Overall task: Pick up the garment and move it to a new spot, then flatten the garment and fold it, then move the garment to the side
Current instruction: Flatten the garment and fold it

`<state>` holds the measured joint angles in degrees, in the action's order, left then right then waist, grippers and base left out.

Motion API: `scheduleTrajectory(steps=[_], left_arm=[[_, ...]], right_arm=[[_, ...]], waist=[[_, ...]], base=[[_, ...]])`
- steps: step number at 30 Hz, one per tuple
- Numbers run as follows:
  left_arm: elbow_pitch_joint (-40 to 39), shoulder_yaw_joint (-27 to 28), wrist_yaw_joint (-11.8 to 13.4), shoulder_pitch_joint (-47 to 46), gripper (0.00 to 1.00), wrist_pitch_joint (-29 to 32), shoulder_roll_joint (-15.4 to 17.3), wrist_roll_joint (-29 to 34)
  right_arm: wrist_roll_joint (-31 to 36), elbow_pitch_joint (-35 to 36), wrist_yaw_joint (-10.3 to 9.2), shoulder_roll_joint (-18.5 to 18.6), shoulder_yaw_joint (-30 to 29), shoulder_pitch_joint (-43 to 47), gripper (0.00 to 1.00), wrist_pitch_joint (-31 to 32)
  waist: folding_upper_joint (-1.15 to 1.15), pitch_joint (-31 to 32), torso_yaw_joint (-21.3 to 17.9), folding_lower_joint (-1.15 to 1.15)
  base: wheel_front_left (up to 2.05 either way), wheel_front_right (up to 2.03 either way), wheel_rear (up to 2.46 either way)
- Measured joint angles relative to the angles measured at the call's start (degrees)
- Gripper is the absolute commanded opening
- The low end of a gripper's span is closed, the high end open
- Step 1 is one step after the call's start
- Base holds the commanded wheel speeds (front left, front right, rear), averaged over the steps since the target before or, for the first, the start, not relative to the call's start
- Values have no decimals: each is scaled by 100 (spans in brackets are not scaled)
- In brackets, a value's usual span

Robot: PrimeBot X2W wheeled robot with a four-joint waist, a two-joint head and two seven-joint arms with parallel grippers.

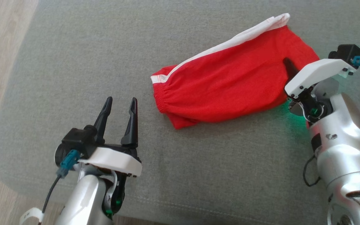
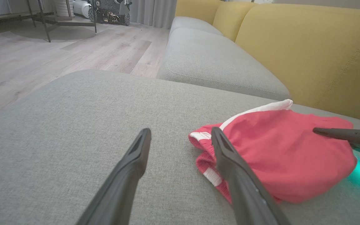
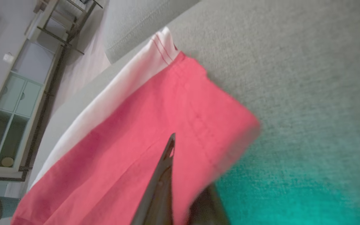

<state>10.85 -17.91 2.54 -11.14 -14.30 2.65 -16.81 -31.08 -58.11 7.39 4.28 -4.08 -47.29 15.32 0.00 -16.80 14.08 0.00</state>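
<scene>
garment (image 1: 227,84): red, lying on grey cushion (image 1: 73,62) | right gripper (image 1: 288,64): fingers pinched shut on garment's hem end | left gripper (image 1: 120,103): fingers spread, empty, near garment's waist end, not touching

Left gripper (image 1: 121,100) sits lower left, fingers spread, pointing up-frame; right gripper (image 1: 289,64) reaches in from the right edge, pinched closed on the garment (image 1: 230,78).

Living room — grey-and-yellow sofa (image 2: 292,47), wooden floor (image 2: 42,56)
</scene>
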Motion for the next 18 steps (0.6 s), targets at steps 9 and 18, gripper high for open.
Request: scheduleTrajectory(steps=[9,18], left_arm=[[55,52,-3,12,100,0,1,8],[75,196,-52,64,100,0,2,64]], right_arm=[[-180,242,0,1,260,506,0,-1260],[-222,681,0,-7,85,1320,0,-2285]], waist=[[0,181,-347,0],[0,424,-922,0]], base=[[0,0,0],[0,0,0]])
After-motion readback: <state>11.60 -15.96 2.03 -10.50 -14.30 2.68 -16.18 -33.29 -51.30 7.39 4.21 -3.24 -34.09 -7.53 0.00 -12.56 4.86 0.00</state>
